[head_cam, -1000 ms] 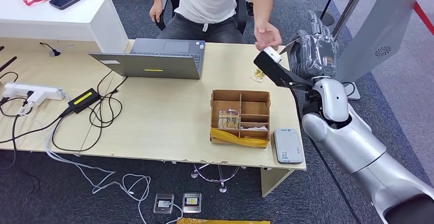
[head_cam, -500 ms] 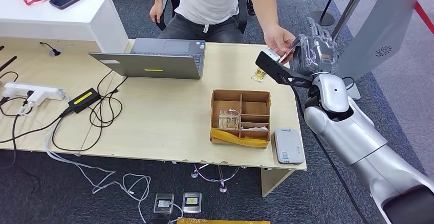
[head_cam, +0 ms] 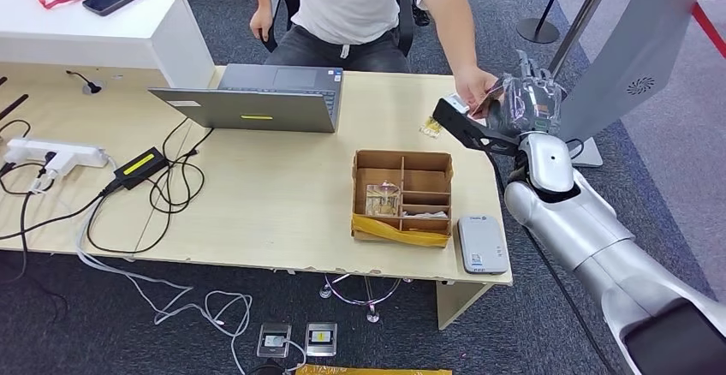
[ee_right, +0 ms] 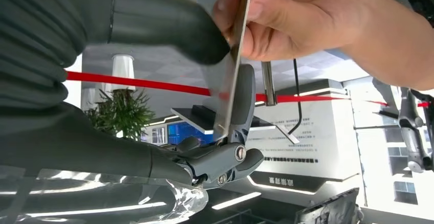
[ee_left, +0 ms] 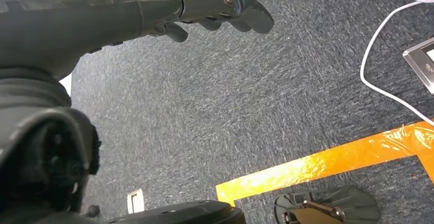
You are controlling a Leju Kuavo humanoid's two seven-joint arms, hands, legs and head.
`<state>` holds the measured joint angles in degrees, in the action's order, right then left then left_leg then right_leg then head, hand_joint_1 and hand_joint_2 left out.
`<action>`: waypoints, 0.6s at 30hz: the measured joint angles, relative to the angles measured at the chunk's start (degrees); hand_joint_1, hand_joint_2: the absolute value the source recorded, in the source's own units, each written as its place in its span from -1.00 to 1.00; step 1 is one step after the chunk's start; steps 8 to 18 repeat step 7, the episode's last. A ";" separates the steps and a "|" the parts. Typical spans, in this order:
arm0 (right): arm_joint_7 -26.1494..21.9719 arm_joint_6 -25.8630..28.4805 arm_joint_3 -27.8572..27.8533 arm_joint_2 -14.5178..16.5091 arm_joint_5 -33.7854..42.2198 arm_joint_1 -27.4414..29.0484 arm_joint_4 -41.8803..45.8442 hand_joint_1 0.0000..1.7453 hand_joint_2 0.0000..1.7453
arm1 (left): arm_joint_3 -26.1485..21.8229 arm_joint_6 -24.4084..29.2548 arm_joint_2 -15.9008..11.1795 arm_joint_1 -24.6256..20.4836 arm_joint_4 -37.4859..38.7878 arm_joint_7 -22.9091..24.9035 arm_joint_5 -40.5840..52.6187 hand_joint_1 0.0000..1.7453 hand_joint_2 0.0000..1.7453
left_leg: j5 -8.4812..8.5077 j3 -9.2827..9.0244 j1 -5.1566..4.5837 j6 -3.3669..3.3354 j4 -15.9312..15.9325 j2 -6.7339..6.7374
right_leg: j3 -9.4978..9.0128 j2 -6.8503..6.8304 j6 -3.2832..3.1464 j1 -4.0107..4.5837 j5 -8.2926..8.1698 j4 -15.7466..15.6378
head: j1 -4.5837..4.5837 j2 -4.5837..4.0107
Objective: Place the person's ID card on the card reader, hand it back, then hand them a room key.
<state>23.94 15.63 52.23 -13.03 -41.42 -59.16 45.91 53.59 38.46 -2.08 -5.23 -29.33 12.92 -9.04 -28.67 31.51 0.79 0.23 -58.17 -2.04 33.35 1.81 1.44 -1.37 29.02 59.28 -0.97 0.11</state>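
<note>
My right hand (head_cam: 526,101) is raised over the table's far right corner and pinches a thin card (head_cam: 486,101). Up close the card (ee_right: 231,81) stands edge-on between my thumb (ee_right: 169,24) and my lighter fingers (ee_right: 240,106). The seated person's hand (head_cam: 473,84) grips the same card from the other end, and that hand (ee_right: 297,14) touches my thumb. I cannot tell whether it is the ID card or a room key. The grey card reader (head_cam: 482,244) lies at the table's near right corner. My left hand (ee_left: 153,9) hangs over the carpet, holding nothing.
A cardboard divider box (head_cam: 402,158) holding cards sits left of the reader. A laptop (head_cam: 257,99) stands mid-table, with a power adapter (head_cam: 141,167) and cables to its left. A small gold item (head_cam: 431,127) lies near the box. A grey stand (head_cam: 633,41) rises at the right.
The person's hand reached across to my right hand and now grips the card there. My right hand sank slightly and shifted a little to the right.
</note>
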 joint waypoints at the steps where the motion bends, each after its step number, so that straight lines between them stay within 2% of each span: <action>1: -0.15 0.23 0.15 0.14 0.04 0.00 -0.63 -0.08 1.00 | 0.21 -0.01 -0.04 -0.03 0.01 -0.16 -0.37 -1.00 -1.00 | 0.00 0.00 0.00 0.00 0.00 0.00 | 0.00 0.00 0.00 0.00 0.00 0.00 | 0.01 0.00; 3: -0.35 0.60 0.35 0.40 0.13 0.00 -1.70 -0.08 1.00 | 0.47 -0.01 -0.10 -0.07 0.03 -0.44 -0.93 -1.00 -1.00 | 0.00 -0.01 0.00 0.00 0.00 0.00 | 0.00 0.00 0.00 0.00 0.00 0.00 | 0.00 0.00; 4: -0.41 0.70 0.40 0.53 0.15 0.00 -2.18 -0.22 1.00 | 0.57 -0.01 -0.13 -0.09 0.04 -0.49 -1.06 -1.00 -1.00 | 0.00 -0.01 0.00 0.00 0.00 -0.01 | 0.00 0.00 0.00 0.00 0.00 0.00 | 0.00 0.00; 7: -0.47 0.82 0.49 0.81 0.17 0.00 -3.13 -0.88 1.00 | 0.87 -0.01 -0.21 -0.11 0.06 -0.58 -1.16 -1.00 -1.00 | 0.00 0.00 0.00 0.00 0.00 -0.01 | 0.00 0.01 0.00 0.00 0.00 0.00 | 0.00 0.00; 18: -0.47 0.82 0.49 0.81 0.17 0.00 -3.13 -0.88 1.00 | 0.87 -0.01 -0.21 -0.11 0.06 -0.58 -1.16 -1.00 -1.00 | 0.00 0.00 0.00 0.00 0.00 -0.01 | 0.00 0.01 0.00 0.00 0.00 0.00 | 0.00 0.00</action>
